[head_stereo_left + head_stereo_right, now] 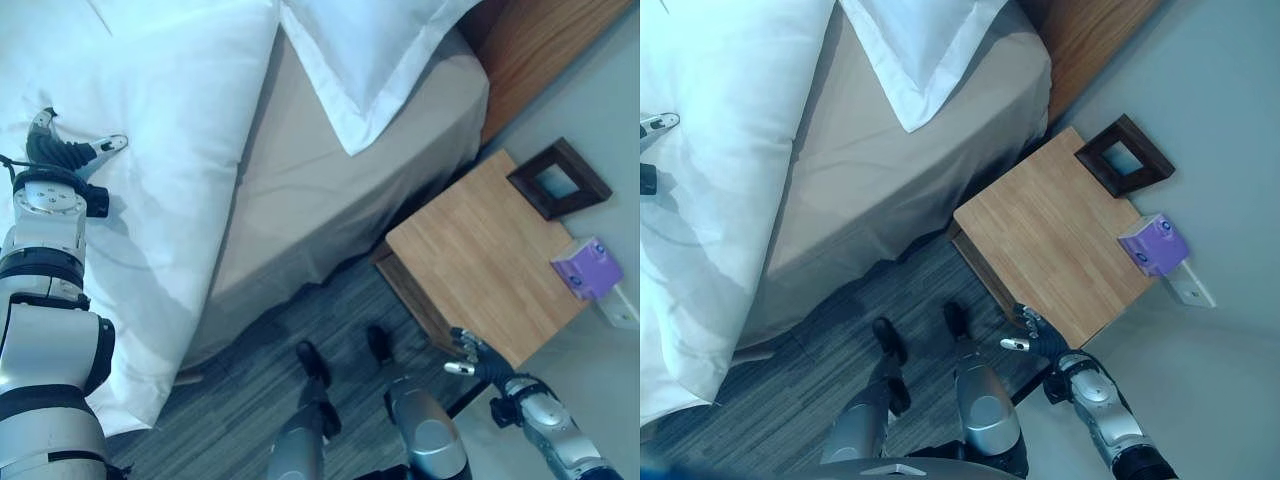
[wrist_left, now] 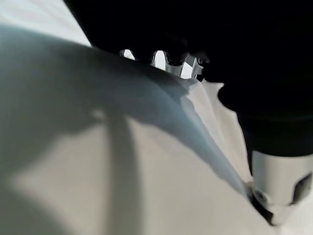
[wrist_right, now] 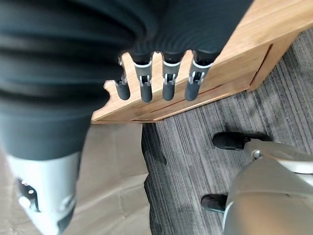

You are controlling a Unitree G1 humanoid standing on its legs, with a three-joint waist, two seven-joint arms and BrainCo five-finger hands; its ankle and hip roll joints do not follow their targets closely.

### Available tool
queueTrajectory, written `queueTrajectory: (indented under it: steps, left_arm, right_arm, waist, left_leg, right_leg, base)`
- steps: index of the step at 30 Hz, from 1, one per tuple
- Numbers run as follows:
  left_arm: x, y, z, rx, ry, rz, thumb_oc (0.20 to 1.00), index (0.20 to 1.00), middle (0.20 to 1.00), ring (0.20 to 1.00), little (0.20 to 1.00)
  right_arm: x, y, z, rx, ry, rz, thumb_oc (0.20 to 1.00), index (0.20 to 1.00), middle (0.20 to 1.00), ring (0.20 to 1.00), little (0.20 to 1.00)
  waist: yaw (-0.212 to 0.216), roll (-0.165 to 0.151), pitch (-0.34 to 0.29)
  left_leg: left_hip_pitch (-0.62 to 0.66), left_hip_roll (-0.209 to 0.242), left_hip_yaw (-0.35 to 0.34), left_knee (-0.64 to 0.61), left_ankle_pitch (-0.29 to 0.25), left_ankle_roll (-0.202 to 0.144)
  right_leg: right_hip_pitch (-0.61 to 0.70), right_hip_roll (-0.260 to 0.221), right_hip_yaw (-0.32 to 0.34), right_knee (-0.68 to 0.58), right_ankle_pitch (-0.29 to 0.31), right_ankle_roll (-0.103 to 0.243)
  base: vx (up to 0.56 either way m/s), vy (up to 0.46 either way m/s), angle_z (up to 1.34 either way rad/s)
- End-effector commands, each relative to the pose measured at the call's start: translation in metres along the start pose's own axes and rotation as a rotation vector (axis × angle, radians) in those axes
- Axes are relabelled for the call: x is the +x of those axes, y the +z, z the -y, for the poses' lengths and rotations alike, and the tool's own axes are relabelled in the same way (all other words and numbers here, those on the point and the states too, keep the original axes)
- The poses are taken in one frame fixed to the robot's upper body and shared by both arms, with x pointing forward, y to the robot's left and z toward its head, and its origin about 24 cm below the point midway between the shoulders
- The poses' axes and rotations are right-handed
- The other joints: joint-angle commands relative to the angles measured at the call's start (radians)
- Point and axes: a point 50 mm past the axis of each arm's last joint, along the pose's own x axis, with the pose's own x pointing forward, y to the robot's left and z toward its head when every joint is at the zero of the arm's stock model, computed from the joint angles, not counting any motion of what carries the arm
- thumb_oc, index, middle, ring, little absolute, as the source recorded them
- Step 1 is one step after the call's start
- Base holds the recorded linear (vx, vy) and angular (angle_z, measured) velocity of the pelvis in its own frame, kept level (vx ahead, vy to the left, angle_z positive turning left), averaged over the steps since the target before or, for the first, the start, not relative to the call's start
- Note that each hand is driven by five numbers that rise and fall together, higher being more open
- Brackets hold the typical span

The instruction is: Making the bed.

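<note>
The left hand lies on the white duvet, seemingly to smooth it over the bed's beige sheet, its grip unclear, while the right hand hangs empty, fingers relaxed, beside the nightstand.

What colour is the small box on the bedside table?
The small box is purple, seen best in the right eye view, at the bedside table's far edge.

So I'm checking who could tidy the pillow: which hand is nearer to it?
Left. The left hand rests on the white duvet beside the pillow; the right hand hangs off the bed by the wooden nightstand.
</note>
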Motion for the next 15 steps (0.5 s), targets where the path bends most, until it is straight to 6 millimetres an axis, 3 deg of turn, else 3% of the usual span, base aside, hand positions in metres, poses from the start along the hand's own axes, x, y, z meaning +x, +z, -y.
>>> queueTrajectory:
  steps: [1, 5, 7, 9, 10, 11, 13, 14, 15]
  left_arm:
    - [-0.001, -0.011, 0.002, 0.021, -0.021, -0.049, 0.2, 0.2, 0.2, 0.2, 0.2]
    - [-0.002, -0.004, 0.015, 0.01, -0.057, -0.017, 0.2, 0.2, 0.2, 0.2, 0.2]
    - [-0.001, 0.021, 0.03, -0.054, -0.085, 0.069, 0.2, 0.2, 0.2, 0.2, 0.2]
    - [-0.007, 0.065, 0.058, -0.105, -0.175, 0.242, 0.2, 0.2, 0.2, 0.2, 0.2]
    - [-0.007, 0.065, 0.059, -0.105, -0.175, 0.242, 0.2, 0.2, 0.2, 0.2, 0.2]
    - [-0.014, 0.09, 0.075, -0.103, -0.232, 0.346, 0.2, 0.2, 0.2, 0.2, 0.2]
    - [-0.032, 0.121, 0.1, -0.158, -0.312, 0.485, 0.2, 0.2, 0.2, 0.2, 0.2]
    - [-0.059, 0.147, 0.129, -0.257, -0.435, 0.614, 0.2, 0.2, 0.2, 0.2, 0.2]
    - [-0.077, 0.159, 0.142, -0.297, -0.505, 0.688, 0.2, 0.2, 0.2, 0.2, 0.2]
  right_arm:
    - [-0.003, -0.001, 0.002, 0.044, -0.025, 0.018, 1.0, 1.0, 1.0, 1.0, 1.0]
    - [-0.004, 0.0, 0.003, 0.035, -0.022, 0.02, 1.0, 1.0, 1.0, 1.0, 1.0]
    - [-0.003, 0.001, 0.003, 0.029, -0.021, 0.021, 1.0, 1.0, 1.0, 1.0, 1.0]
    - [-0.003, 0.002, 0.003, 0.015, -0.015, 0.027, 1.0, 1.0, 1.0, 1.0, 1.0]
    - [-0.003, 0.002, 0.003, 0.015, -0.015, 0.027, 1.0, 1.0, 1.0, 1.0, 1.0]
    - [-0.003, 0.003, 0.002, 0.009, -0.009, 0.031, 1.0, 1.0, 1.0, 1.0, 1.0]
    - [-0.003, 0.002, 0.0, 0.004, -0.007, 0.031, 1.0, 1.0, 1.0, 1.0, 1.0]
    - [-0.003, 0.002, -0.003, -0.002, -0.004, 0.034, 1.0, 1.0, 1.0, 1.0, 1.0]
    - [-0.002, 0.001, -0.004, -0.007, -0.006, 0.033, 1.0, 1.0, 1.0, 1.0, 1.0]
  waist:
    - [-0.005, -0.015, -0.04]
    - [-0.009, -0.009, -0.042]
    - [-0.015, 0.0, -0.045]
    - [-0.025, 0.016, -0.056]
    - [-0.024, 0.016, -0.055]
    - [-0.026, 0.023, -0.06]
    - [-0.023, 0.036, -0.067]
    - [-0.019, 0.047, -0.069]
    - [-0.017, 0.052, -0.071]
  left_leg:
    - [0.068, 0.046, 0.05, 0.009, -0.005, -0.072]
    - [0.084, 0.044, 0.06, 0.009, -0.012, -0.072]
    - [0.094, 0.042, 0.059, 0.009, -0.016, -0.071]
    - [0.104, 0.036, 0.052, 0.009, -0.021, -0.068]
    - [0.105, 0.036, 0.052, 0.009, -0.021, -0.068]
    - [0.107, 0.034, 0.049, 0.009, -0.021, -0.068]
    - [0.108, 0.029, 0.04, 0.009, -0.018, -0.066]
    - [0.114, 0.024, 0.03, 0.009, -0.02, -0.063]
    - [0.115, 0.021, 0.023, 0.009, -0.02, -0.062]
  right_leg:
    - [-0.106, 0.0, 0.056, 0.116, 0.003, 0.067]
    - [-0.093, -0.001, 0.064, 0.109, 0.001, 0.067]
    - [-0.083, -0.005, 0.064, 0.103, -0.002, 0.066]
    - [-0.064, -0.013, 0.06, 0.089, -0.001, 0.066]
    - [-0.063, -0.013, 0.06, 0.088, -0.001, 0.066]
    - [-0.057, -0.015, 0.057, 0.083, 0.001, 0.066]
    - [-0.046, -0.021, 0.05, 0.074, 0.005, 0.066]
    - [-0.031, -0.027, 0.04, 0.067, 0.002, 0.066]
    - [-0.026, -0.032, 0.035, 0.064, 0.004, 0.065]
  base:
    - [0.02, 0.014, -0.18]
    - [0.02, 0.014, -0.11]
    - [0.0, 0.013, -0.07]
    - [0.0, 0.0, 0.0]
    - [0.0, 0.006, 0.04]
    - [0.0, -0.006, 0.08]
    - [-0.02, -0.023, 0.16]
    - [-0.04, -0.032, 0.2]
    - [-0.04, -0.024, 0.17]
